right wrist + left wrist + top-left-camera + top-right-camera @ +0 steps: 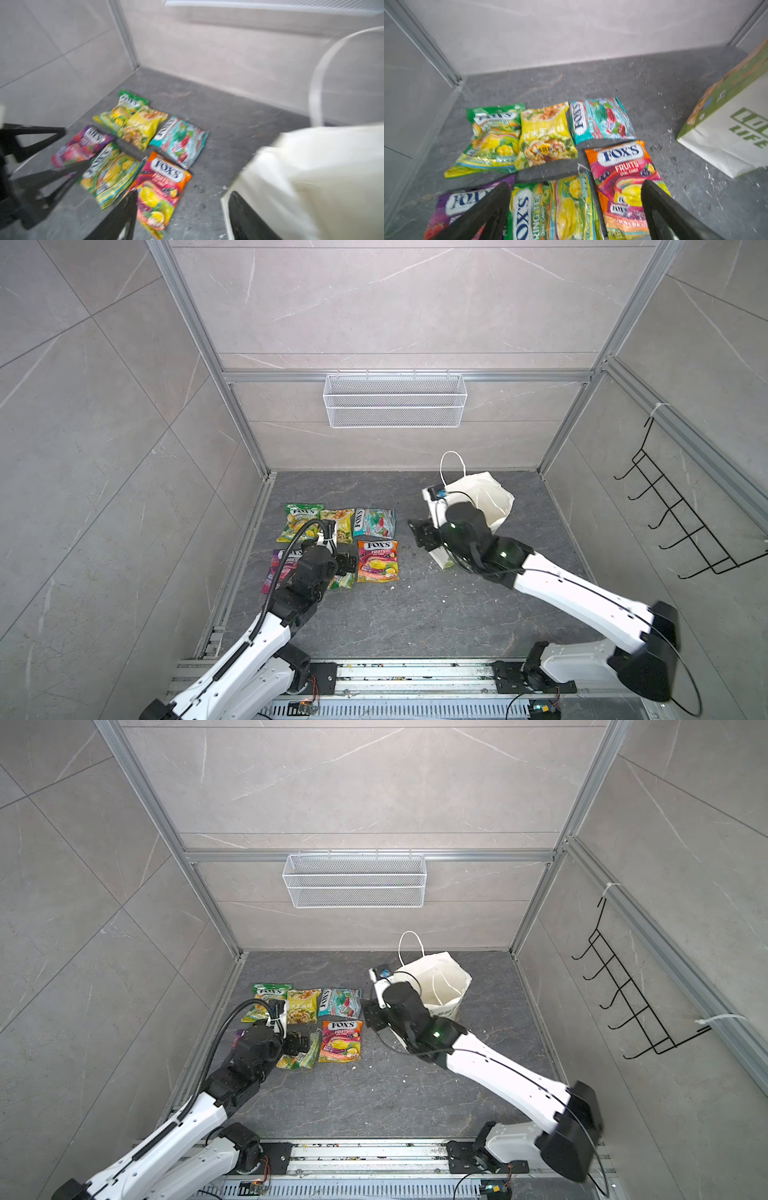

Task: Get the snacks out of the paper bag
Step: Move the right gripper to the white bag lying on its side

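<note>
Grey stone surface [415, 614]: six snacks [376, 560] laid in two rows, outside upright paper bag [478, 493]. Left pincer [575, 184] spread above snacks; right pincer [184, 194] spread beside bag rim. Risk: snagging, toppling bag.

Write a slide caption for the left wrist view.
Open left gripper over six snack packets laid on the floor, paper bag alongside.

The floor [415, 614] is dark grey with pale veins. On its left, far row: a green-and-yellow packet [492, 139], a yellow packet [546, 137] and a teal packet [602, 119] splashed with red and green. Near row: a purple packet [463, 203], a second green-yellow packet [554, 207] and an orange-and-pink packet [623, 176]. On the right, the paper bag [737, 135] is white with green lettering and a green flowered band. On the far wall, the mesh basket [395, 400] is white.
</note>
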Controlling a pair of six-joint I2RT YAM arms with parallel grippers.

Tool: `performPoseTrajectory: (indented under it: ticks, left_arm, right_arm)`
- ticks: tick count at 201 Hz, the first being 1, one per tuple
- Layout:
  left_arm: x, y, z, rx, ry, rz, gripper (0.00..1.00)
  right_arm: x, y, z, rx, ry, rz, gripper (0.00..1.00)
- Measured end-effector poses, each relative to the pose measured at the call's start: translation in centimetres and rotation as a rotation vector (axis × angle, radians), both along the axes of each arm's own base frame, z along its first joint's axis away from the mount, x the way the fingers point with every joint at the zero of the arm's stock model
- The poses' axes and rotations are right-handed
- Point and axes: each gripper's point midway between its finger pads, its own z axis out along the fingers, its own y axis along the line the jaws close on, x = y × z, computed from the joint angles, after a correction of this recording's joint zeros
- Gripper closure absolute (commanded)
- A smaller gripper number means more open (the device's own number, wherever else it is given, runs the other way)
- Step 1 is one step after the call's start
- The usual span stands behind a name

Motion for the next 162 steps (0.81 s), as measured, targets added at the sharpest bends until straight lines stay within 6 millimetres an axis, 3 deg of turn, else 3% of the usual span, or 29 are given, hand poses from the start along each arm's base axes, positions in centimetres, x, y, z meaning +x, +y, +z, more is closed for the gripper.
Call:
performPoseTrajectory:
  ticks: [11,28,57,97,122,162]
  left_arm:
    - [-0.4,0.8,0.8,-0.003,-0.067,0.024,0.00]
    - [-0.8,2.2,0.4,0.017,-0.107,0.079,0.00]
    - [-0.8,4.9,-2.8,0.107,-0.075,0.217,0.00]
    - [-0.3,8.1,-7.3,0.231,-0.004,0.375,0.00]
    - [0.4,9.5,-8.2,0.241,0.014,0.432,0.00]
    - [1.6,9.1,-7.6,0.210,0.001,0.418,0.00]
  right_arm:
    - [-0.4,-2.8,0.2,-0.018,-0.077,-0.082,0.24]
    - [-0.6,-6.6,-0.9,-0.071,-0.153,-0.216,0.20]
    - [-1.1,-12.4,-5.5,-0.220,-0.183,-0.451,0.19]
    - [-2.5,-20.1,-9.1,-0.270,-0.191,-0.702,0.19]
    - [-2.6,-22.0,-9.5,-0.244,-0.188,-0.747,0.19]
    - [-0.9,-20.8,-9.3,-0.241,-0.176,-0.675,0.23]
